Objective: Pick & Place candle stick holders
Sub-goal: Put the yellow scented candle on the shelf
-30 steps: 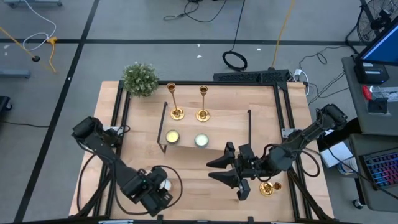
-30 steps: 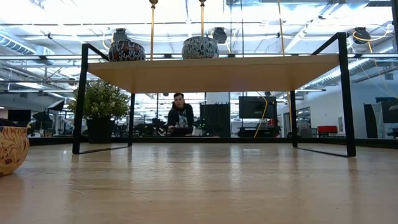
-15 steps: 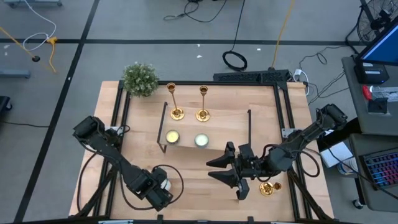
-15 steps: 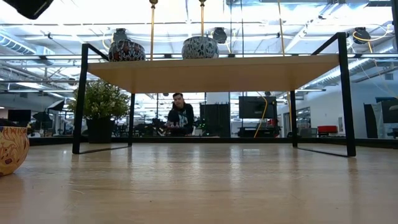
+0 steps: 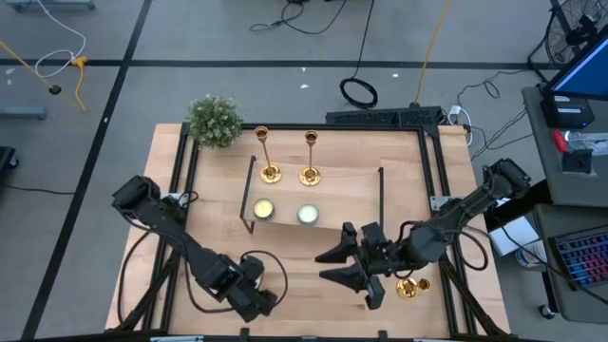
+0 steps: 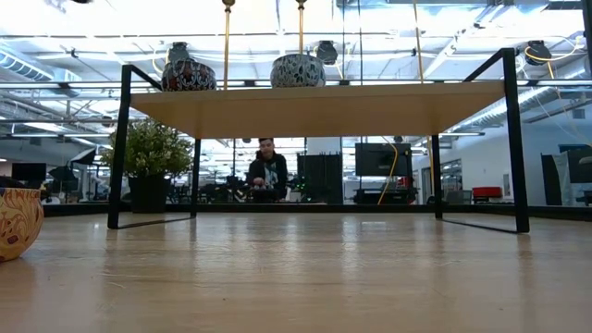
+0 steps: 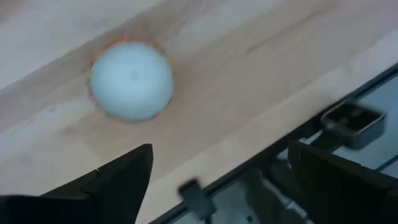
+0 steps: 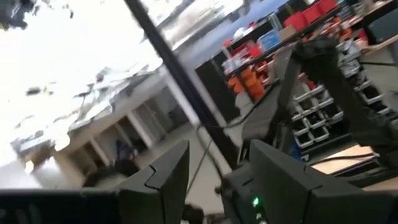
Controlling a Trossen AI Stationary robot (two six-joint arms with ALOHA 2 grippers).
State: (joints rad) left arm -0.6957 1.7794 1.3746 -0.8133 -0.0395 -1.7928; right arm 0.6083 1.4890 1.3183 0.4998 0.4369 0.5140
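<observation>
Gold candle stick holders (image 5: 269,156) stand on the wooden shelf (image 5: 318,195), and a third (image 5: 408,287) waits on the table by the right gripper (image 5: 353,266), whose fingers look half-spread, holding nothing. To take it well, grip the thin stem and keep it upright. The left gripper (image 7: 217,180) hangs spread above a white tealight (image 7: 131,80).

Bright overhead room light, blown-out ceiling glare in low view, both wrist views blurred, soft shadows

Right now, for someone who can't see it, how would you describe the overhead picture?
Seen from above, two dark robot arms reach over a wooden table: the left gripper near the front edge, the right gripper beside a gold candlestick. Two more candlesticks stand on a shelf behind two tealights.
</observation>
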